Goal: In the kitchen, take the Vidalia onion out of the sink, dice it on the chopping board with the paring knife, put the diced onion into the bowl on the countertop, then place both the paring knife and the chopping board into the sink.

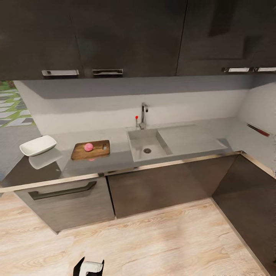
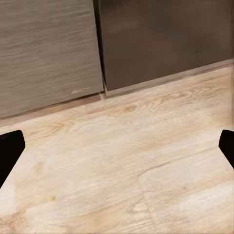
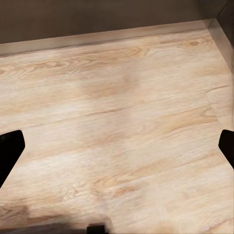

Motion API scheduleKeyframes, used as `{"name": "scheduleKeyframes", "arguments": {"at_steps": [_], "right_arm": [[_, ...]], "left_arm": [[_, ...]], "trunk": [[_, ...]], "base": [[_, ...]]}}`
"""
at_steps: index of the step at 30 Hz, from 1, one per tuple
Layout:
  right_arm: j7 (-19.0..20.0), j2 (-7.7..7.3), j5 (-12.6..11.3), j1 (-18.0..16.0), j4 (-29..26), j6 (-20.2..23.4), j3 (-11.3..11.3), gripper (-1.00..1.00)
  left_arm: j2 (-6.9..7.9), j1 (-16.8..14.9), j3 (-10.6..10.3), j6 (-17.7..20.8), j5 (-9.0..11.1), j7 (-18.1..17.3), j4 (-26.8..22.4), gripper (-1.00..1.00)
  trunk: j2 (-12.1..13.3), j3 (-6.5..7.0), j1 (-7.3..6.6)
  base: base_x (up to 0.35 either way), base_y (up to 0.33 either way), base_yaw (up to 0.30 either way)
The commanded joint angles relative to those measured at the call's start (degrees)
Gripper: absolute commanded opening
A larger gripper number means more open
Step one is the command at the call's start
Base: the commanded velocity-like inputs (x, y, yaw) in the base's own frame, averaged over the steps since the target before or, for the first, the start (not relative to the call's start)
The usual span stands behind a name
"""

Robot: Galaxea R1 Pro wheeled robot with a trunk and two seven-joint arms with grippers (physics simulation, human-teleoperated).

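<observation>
The pinkish-red Vidalia onion (image 1: 89,147) lies on the dark brown chopping board (image 1: 100,152), left of the sink (image 1: 136,148) on the grey countertop (image 1: 119,149). Further left stands the white bowl (image 1: 38,145). The paring knife (image 1: 258,130), with its reddish handle, rests on the counter's right-hand wing. The basin holds nothing but its drain. My left gripper (image 2: 117,146) is open over the wooden floor near the cabinet fronts. My right gripper (image 3: 117,146) is open too, also low over the floor. Both are far below the counter.
A chrome tap (image 1: 143,113) with a red knob stands behind the basin, and the draining board (image 1: 189,138) stretches to its right. Dark cabinets (image 1: 153,191) run under the counter and turn a corner at the right. Wall cupboards hang above. A bit of my arm (image 1: 90,267) shows low down.
</observation>
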Motion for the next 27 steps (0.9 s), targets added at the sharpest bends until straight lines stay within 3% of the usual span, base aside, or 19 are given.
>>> {"name": "scheduleKeyframes", "arguments": {"at_steps": [1, 27], "right_arm": [[-0.4, -0.04, 0.0, 0.0, 0.0, -0.1, 0.3, 1.00], [-0.4, -0.04, 0.0, 0.0, 0.0, -0.1, 0.3, 1.00]], "left_arm": [[-0.02, -0.1, -0.3, -0.3, 0.1, 0.1, 0.2, 1.00], [-0.02, -0.1, -0.3, -0.3, 0.1, 0.0, 0.2, 1.00]], "trunk": [[-0.1, -0.03, 0.03], [-0.1, 1.99, 0.03]], "base": [[0.000, 0.000, -0.148], [0.000, 0.000, -0.148]]}}
